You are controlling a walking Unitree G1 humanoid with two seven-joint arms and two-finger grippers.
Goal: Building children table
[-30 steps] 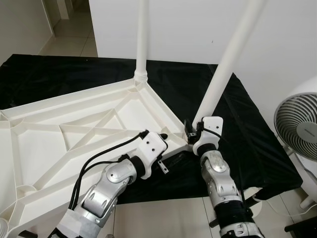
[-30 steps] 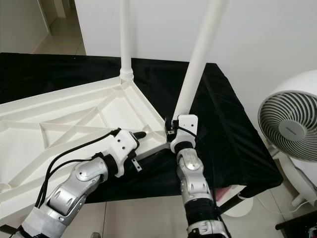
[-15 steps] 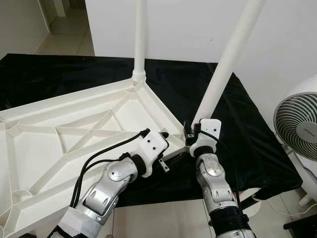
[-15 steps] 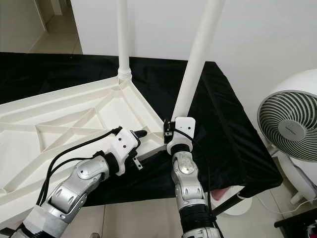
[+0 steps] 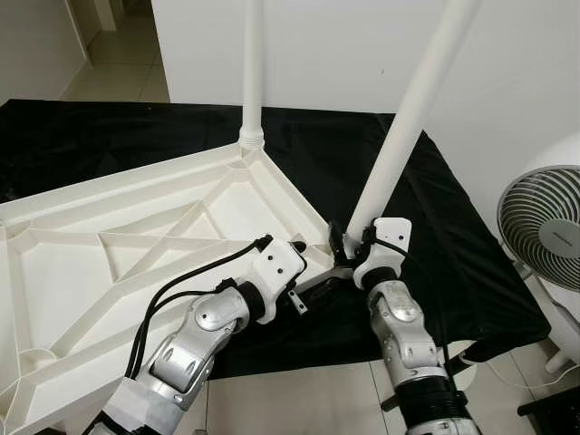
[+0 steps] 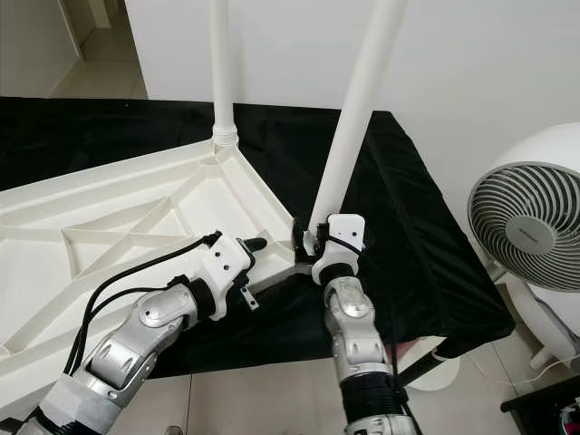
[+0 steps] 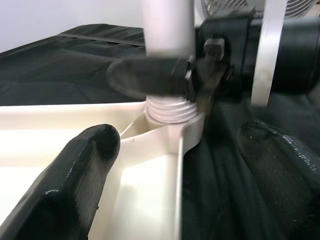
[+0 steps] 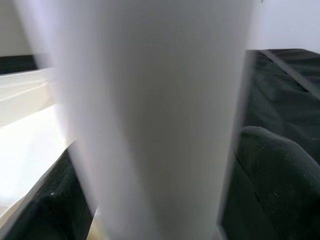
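A white plastic table top lies upside down on a black cloth. One white leg stands upright in its far corner. A second leg leans in the near right corner, its threaded base at the socket. My right gripper is open around this leg just above the base, one black finger on each side. My left gripper is open at the table's rim beside that corner, its fingers spread either side of the rim.
A white fan stands on the floor to the right, close to the cloth's edge. A white wall rises behind the table. Tiled floor shows below the near edge, and a doorway opens at the far left.
My right gripper has turned a little around the base of the near leg, its finger now reaching further left. The left gripper stays at the rim. The view shifted slightly.
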